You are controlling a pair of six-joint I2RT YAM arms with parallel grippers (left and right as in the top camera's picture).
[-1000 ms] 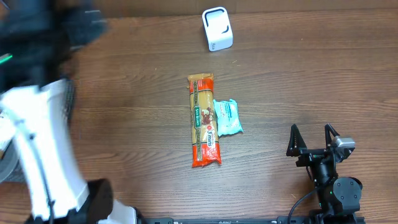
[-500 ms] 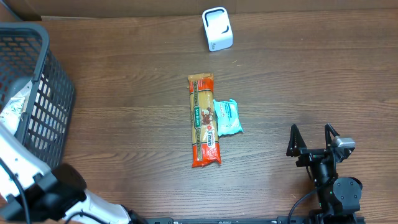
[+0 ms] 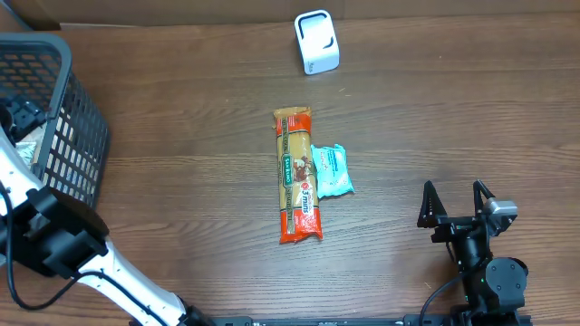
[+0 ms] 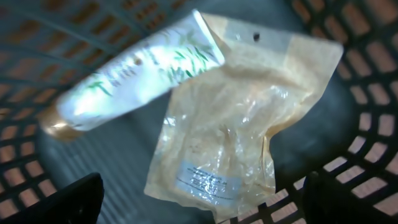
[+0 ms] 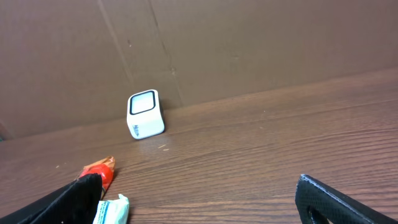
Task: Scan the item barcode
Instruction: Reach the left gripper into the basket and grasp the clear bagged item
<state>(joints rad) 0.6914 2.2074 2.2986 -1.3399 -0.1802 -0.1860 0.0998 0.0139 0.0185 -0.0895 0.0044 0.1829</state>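
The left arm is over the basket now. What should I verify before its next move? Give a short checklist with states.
1. Left gripper jaws apart, holding nothing: ok.
2. Tube and clear bag lie in the basket beneath it: ok.
3. Bag's label is a barcode: cannot tell, blurred.
4. Scanner uncovered: ok.
5. Right gripper open, touching nothing: ok.

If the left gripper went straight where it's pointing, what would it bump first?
Most likely the clear plastic packet in the basket: the open left gripper aims right at it. The white tube lies off-centre. Depth is unclear.
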